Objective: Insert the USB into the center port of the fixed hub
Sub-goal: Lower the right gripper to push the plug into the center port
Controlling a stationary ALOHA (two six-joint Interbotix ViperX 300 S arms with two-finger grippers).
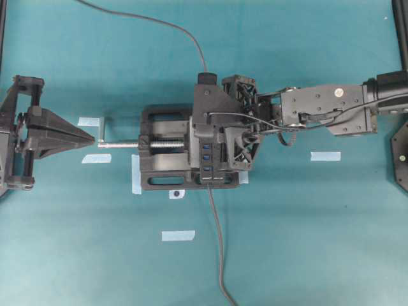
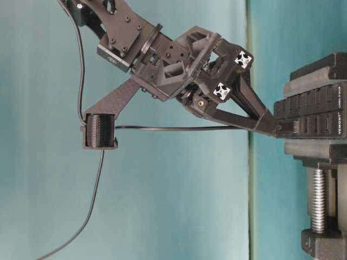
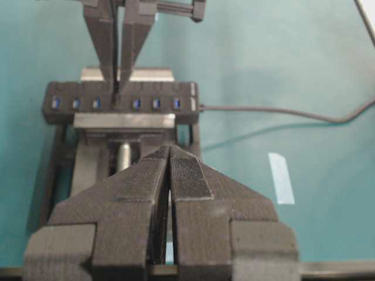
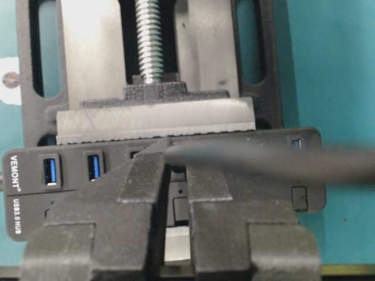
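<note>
The fixed hub (image 3: pixel 146 88) is a long black bar clamped in a vise, with three blue slots showing on each side of its middle. My right gripper (image 3: pixel 117 91) comes down on that middle, so the center port is hidden behind its fingertips. It is shut on the USB (image 2: pixel 286 128), whose small black plug bridges the fingertips and the hub face (image 2: pixel 314 116). How deep it sits I cannot tell. Its thin cable (image 2: pixel 173 128) trails away from the plug. My left gripper (image 1: pixel 94 137) is shut and empty, left of the vise.
The black vise (image 1: pixel 162 159) holds the hub, its silver screw (image 1: pixel 121 145) pointing at my left gripper. The hub's own cable (image 1: pixel 220 255) runs to the near edge. Pale tape strips (image 1: pixel 325 155) (image 1: pixel 178 235) lie on the teal table. A ribbed black block (image 2: pixel 99 131), my right wrist camera, sits by the USB cable.
</note>
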